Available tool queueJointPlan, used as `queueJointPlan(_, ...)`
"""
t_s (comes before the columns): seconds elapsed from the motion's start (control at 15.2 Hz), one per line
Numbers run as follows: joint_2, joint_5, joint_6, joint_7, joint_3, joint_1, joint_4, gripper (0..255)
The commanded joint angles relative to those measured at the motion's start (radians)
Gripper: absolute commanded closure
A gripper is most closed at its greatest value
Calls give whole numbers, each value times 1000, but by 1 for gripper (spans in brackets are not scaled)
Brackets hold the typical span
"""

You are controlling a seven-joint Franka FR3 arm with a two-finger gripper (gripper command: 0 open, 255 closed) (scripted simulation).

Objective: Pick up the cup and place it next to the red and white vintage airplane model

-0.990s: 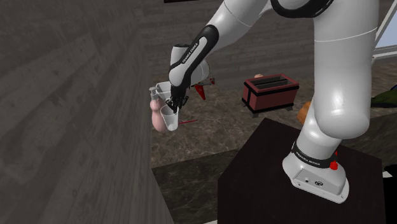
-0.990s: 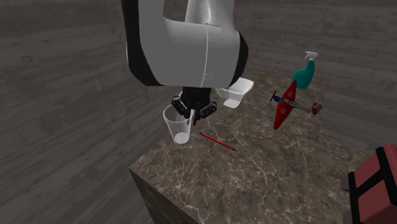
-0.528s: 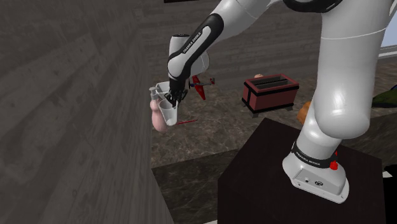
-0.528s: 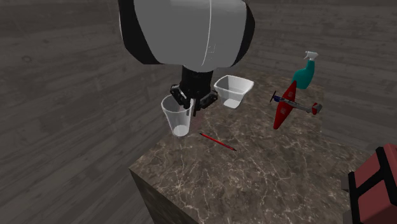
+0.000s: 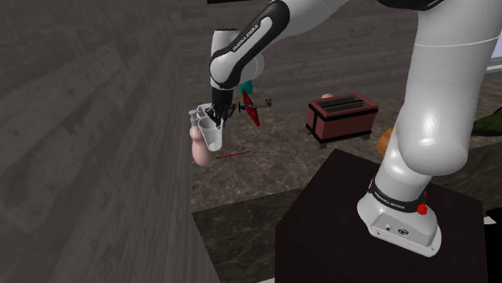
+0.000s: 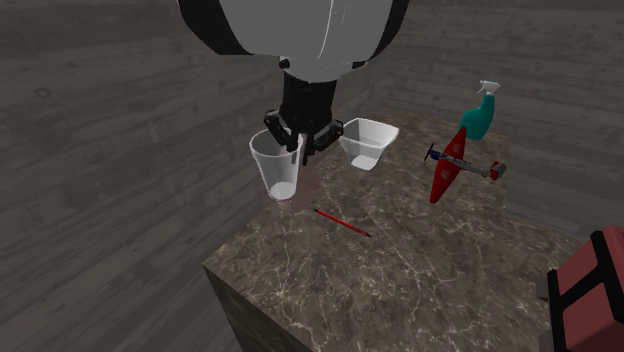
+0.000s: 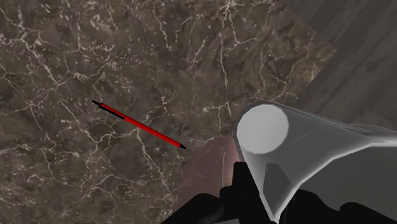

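my gripper (image 6: pixel 300 148) is closed on the rim wall of the clear cup (image 6: pixel 277 175), holding it upright above the counter (image 6: pixel 420 280) edge, well apart from the plane (image 6: pixel 445 170). it looks light, thin-walled and slippery, so a gentle rim pinch suits it.

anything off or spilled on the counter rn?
Nothing stands out. The cup hangs about upright in the gripper, clasped by its rim; the red pen lies flat on the counter.
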State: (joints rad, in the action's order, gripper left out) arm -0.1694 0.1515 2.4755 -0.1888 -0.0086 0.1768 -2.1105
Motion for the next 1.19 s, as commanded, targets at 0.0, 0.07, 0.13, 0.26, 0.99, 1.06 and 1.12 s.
queueJointPlan(0.0, 16, -4, -25, -4, -1, 0, 9, 255)
queueJointPlan(0.07, 24, -6, -38, -6, -2, 0, 14, 255)
queueJointPlan(0.13, 24, -6, -38, -7, -2, 0, 14, 255)
queueJointPlan(0.26, -7, 9, -47, 45, -16, -28, 49, 255)
queueJointPlan(0.99, -227, 82, -142, 287, -69, -188, 332, 255)
queueJointPlan(1.06, -251, 87, -155, 304, -72, -203, 366, 255)
queueJointPlan(1.12, -276, 92, -168, 321, -74, -218, 401, 255)
